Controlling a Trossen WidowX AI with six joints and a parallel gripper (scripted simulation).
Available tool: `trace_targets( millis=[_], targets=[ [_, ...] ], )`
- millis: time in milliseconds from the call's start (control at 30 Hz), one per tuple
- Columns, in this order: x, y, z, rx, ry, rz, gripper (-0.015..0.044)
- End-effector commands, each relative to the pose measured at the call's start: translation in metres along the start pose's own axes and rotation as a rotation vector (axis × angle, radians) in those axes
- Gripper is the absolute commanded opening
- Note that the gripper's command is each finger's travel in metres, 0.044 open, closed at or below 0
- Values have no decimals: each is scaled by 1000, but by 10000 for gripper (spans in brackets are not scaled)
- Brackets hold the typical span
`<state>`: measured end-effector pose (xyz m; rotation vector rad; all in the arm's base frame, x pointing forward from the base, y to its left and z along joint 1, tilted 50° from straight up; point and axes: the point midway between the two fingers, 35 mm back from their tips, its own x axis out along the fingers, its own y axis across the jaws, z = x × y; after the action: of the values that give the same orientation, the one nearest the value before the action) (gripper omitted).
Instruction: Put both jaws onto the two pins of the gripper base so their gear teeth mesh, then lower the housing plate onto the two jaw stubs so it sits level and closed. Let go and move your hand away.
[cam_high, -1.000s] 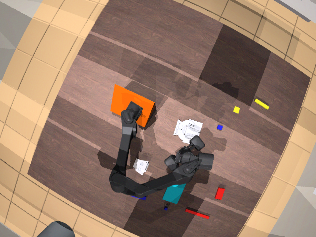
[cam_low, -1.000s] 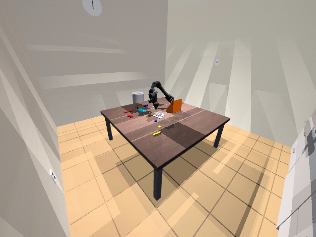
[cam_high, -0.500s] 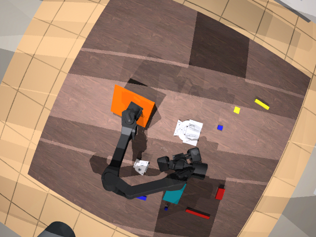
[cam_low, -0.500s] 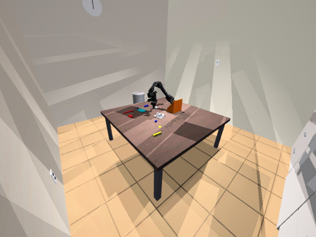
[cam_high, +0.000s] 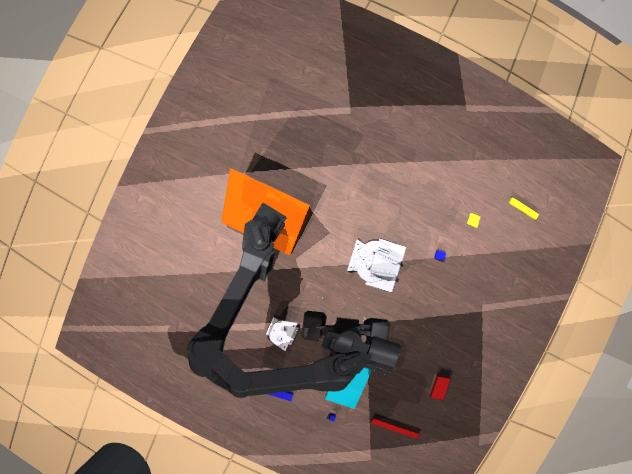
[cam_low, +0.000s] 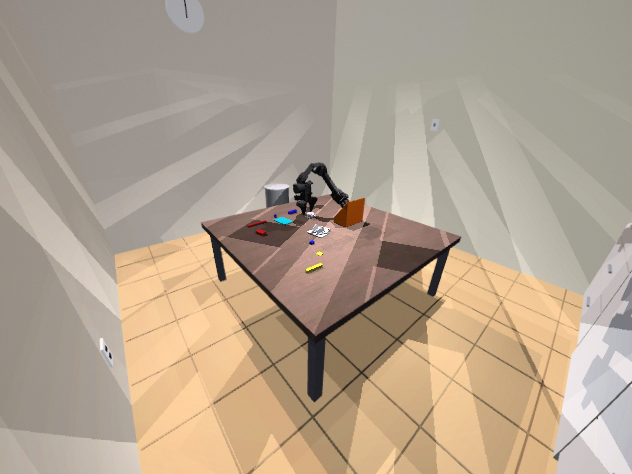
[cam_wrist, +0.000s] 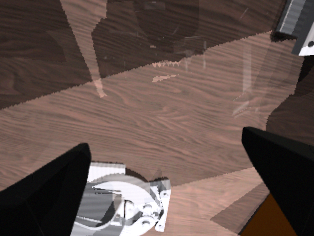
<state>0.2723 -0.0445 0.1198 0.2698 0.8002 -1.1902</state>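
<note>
The white gripper base (cam_high: 393, 246) (cam_low: 324, 235) (cam_wrist: 107, 168) lies flat on the table. Two pale jaws (cam_high: 382, 266) (cam_wrist: 102, 200) lie on it, side by side; I cannot tell whether their teeth mesh. The small white housing plate (cam_high: 282, 334) (cam_low: 309, 214) lies apart from the base, near the arm; its edge shows at the upper right of the wrist view (cam_wrist: 306, 47). My gripper (cam_high: 345, 327) (cam_low: 307, 210) (cam_wrist: 166, 142) is open and empty above the table, between the base and the housing plate. In the wrist view, the left finger covers part of the base.
An orange wedge-shaped block (cam_high: 245, 193) (cam_low: 354, 214) stands by the arm's mount. A cyan plate (cam_high: 349, 392) (cam_low: 283, 220) lies partly under the arm. Red blocks (cam_high: 440, 387) (cam_high: 395, 428), blue blocks (cam_high: 440, 255) (cam_high: 331, 417) and yellow blocks (cam_high: 473, 220) (cam_high: 523, 208) lie around.
</note>
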Motion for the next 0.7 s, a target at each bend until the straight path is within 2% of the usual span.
trace_targets(
  millis=[0,667],
  targets=[
    [-1,-7,5,91,-3,-2,440],
    [-5,-45,32,626,-8,0,440]
  ],
)
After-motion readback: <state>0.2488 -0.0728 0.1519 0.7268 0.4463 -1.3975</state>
